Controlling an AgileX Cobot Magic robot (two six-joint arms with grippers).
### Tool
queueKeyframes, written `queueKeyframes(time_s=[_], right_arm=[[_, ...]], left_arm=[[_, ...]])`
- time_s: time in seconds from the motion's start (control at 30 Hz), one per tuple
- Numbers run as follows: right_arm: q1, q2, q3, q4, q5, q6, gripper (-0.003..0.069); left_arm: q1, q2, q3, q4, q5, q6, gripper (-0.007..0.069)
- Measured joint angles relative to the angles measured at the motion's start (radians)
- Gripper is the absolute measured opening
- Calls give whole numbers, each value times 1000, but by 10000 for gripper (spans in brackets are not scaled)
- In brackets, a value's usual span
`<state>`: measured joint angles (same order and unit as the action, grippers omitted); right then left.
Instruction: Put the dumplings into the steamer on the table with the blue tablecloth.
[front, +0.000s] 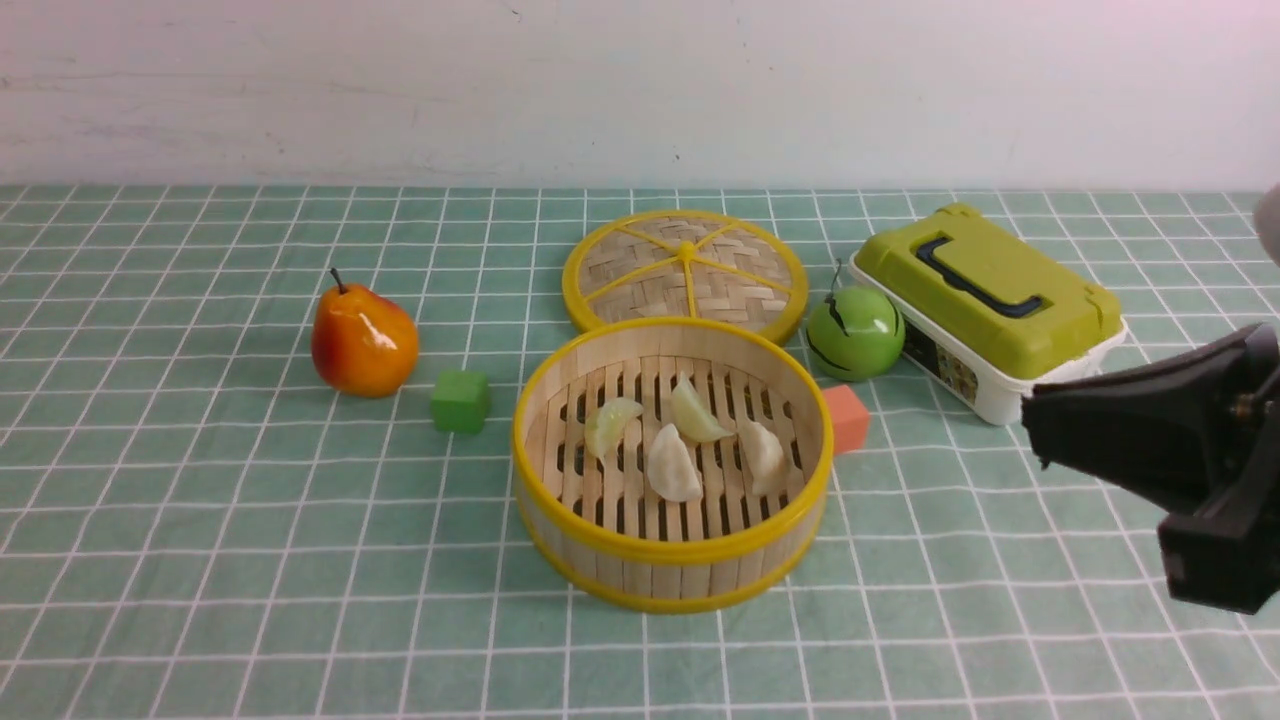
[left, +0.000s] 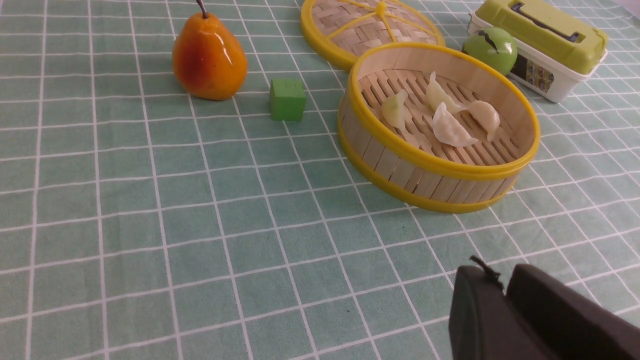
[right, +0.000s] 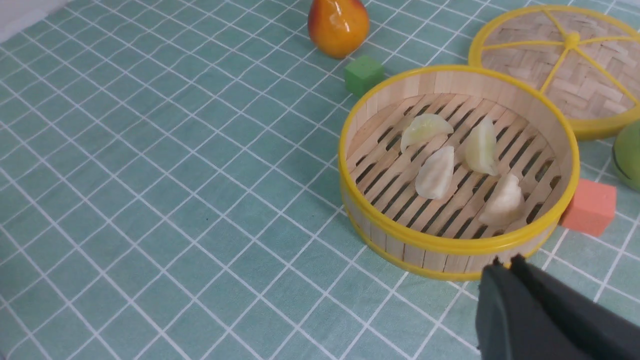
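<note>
Dumplings (front: 672, 465): all four lie on the slatted floor of the steamer (front: 670, 578), around its middle. One sits a little apart toward the left; the other three are close together.
Steamer: upright and uncovered, at the middle of the surface (front: 200, 500), with a pale wooden wall and yellow rims.
Surface: wholly covered by a teal-green cloth (front: 1000, 620) with a white grid.
Lid (front: 685, 270): woven and yellow-rimmed, flat on the cloth just behind the steamer. Its near edge is hidden by the steamer's far rim, so contact cannot be told.
Pear (front: 363, 343): orange-red, upright, well to the left of the steamer.
Green cube (front: 461, 401): between pear and steamer, apart from both.
Orange cube (front: 848, 418): just beside the steamer's right wall, partly hidden by it.
Apple (front: 855, 333): green, behind the orange cube, between lid and box.
Box (front: 985, 300): white with a green top and dark handle, closed, at the far right.
Left tool (left: 492, 280): seen only in its own wrist view. Its fingers are together and hold nothing, over bare cloth, apart from the steamer.
Right tool (front: 1035, 428): at the right edge of the front view, to the right of the steamer and pointing toward it. Its fingers are together and empty.
</note>
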<state>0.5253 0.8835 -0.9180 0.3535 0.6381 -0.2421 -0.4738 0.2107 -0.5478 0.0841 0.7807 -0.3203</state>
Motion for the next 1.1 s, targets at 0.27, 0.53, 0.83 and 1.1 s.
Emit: queueKeyframes(time_s=[0.27,0.53,0.83,1.1], right_arm=[[0,-80,0,-133,-32,-1,-21],[0,-243,115,-187,-116,-3,-22],[-254,-579,563,-260,-444,125,-22],[-547,-874,884,-416,-436,385,-22]], left_arm=[[0,0,0,0,0,0,81],[0,0,0,0,0,0,90],[0,0,0,1,0,0,97],[0,0,0,1,0,0,101]])
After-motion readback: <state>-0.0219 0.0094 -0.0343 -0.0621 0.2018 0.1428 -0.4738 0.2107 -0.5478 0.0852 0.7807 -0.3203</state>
